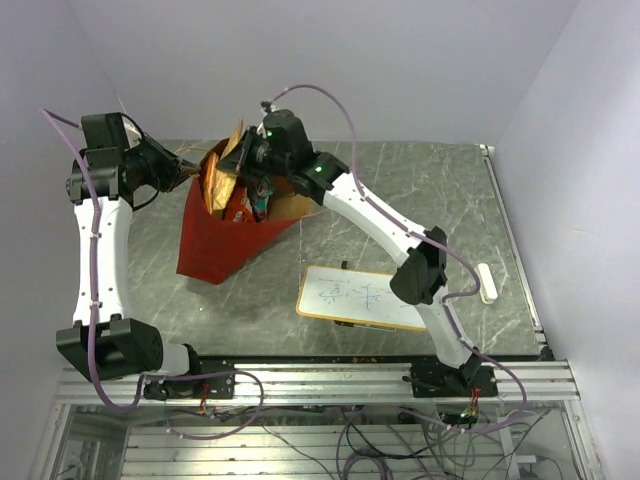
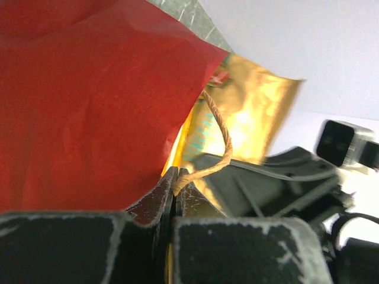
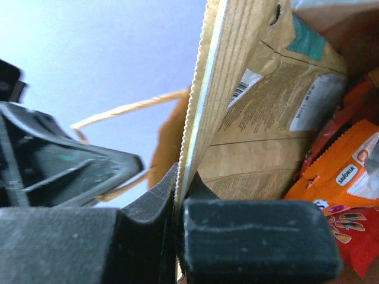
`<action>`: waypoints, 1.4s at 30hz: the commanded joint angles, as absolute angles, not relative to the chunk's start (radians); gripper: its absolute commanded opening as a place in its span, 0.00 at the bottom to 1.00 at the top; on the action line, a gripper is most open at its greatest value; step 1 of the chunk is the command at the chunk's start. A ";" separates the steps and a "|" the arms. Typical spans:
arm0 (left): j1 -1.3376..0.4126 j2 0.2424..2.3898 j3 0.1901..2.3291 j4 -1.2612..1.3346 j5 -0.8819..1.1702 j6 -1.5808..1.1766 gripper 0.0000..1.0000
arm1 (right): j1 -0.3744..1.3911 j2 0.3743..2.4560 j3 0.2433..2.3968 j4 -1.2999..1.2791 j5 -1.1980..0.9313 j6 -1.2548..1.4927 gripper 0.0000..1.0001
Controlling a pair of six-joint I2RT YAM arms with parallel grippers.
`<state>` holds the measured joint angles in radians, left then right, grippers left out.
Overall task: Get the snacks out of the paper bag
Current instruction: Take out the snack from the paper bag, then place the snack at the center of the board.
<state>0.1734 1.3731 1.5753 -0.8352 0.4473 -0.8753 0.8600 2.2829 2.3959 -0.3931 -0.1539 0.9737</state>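
Whiteboard [image 1: 355,297] lay lower right of the bag [image 1: 222,245], mouth pointing up-frame; left pincer [image 2: 176,189] pinched its handle [image 2: 220,139], right pincer [image 3: 177,198] the chip packet [image 3: 260,118].

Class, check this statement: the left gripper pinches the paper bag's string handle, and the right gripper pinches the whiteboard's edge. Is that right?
Not quite. The left gripper does pinch the string handle of the paper bag, but the right gripper is shut on the serrated edge of the large tan chip bag, not the whiteboard. The right wrist view shows this.
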 commanded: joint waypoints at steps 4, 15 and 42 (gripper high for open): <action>0.192 1.340 1.578 -0.875 0.418 -0.833 0.07 | 0.835 2.131 2.462 -0.288 -0.102 0.982 0.00; 0.194 1.354 1.605 -0.901 0.405 -0.801 0.07 | 0.777 1.929 2.451 -0.323 -0.012 0.800 0.00; 0.183 1.436 1.682 -0.926 0.380 -0.740 0.07 | 0.094 1.472 1.582 -0.787 0.302 0.624 0.00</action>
